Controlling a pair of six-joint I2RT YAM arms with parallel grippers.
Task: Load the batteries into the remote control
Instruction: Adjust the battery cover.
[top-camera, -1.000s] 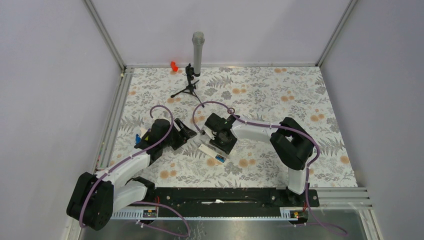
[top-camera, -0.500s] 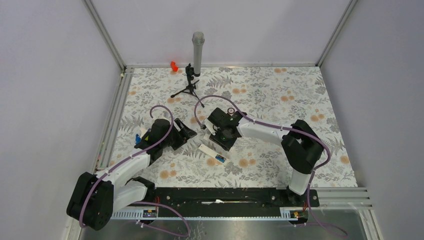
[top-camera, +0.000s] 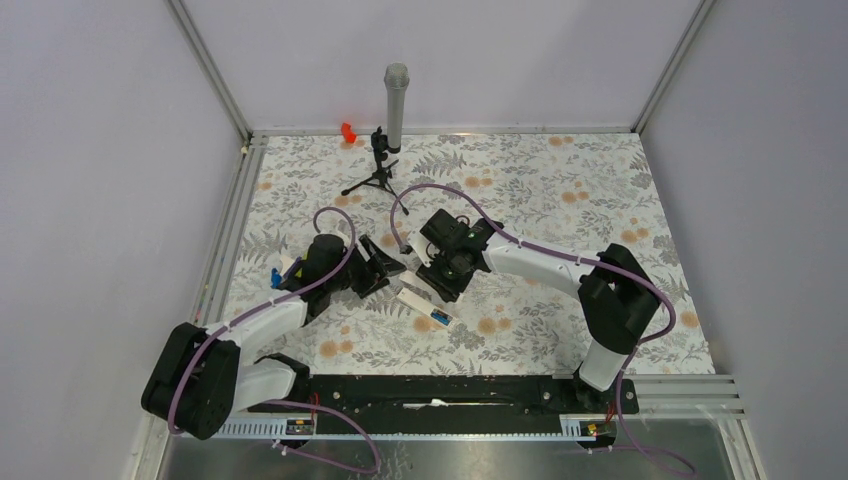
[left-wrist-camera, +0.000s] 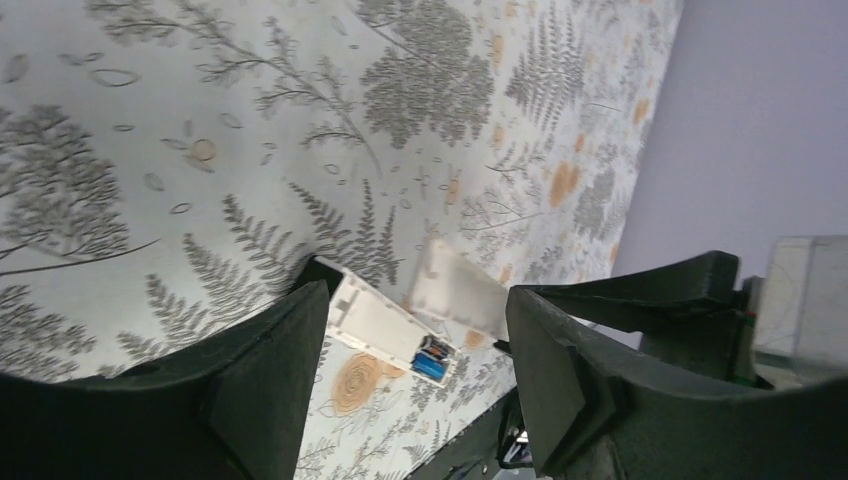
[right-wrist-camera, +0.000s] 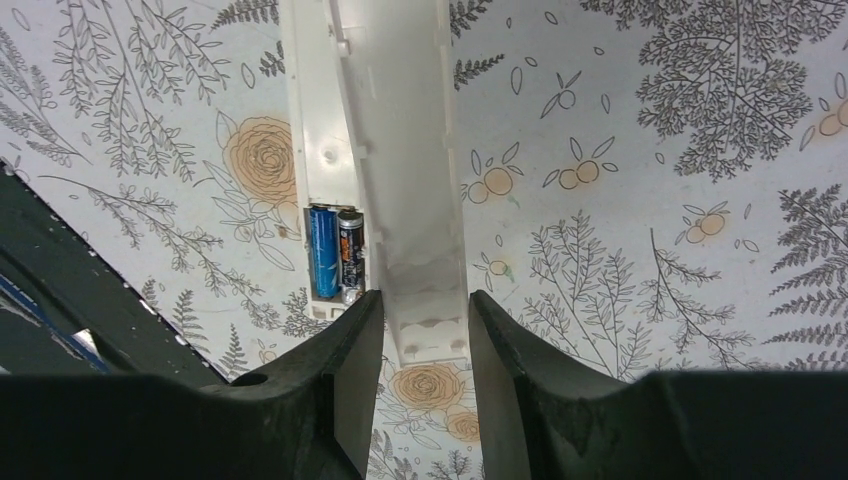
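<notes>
My right gripper (right-wrist-camera: 420, 300) is clamped on the cover (right-wrist-camera: 400, 150), long axis running straight ahead. The remote (right-wrist-camera: 320, 120), batteries (right-wrist-camera: 335, 250) seated, lies just left, parallel. My left gripper (left-wrist-camera: 418, 298) gapes, holding nothing.

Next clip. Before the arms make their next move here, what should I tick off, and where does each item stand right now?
1. Both batteries seated in the remote: ok, side by side.
2. Battery polarity: cannot tell.
3. Cover held by the right gripper: ok, fingers meet both long edges.
4. Cover lined up over the batteries: not ok, it sits beside them and leaves them exposed.
5. Left gripper free to help: ok, open and empty.
</notes>
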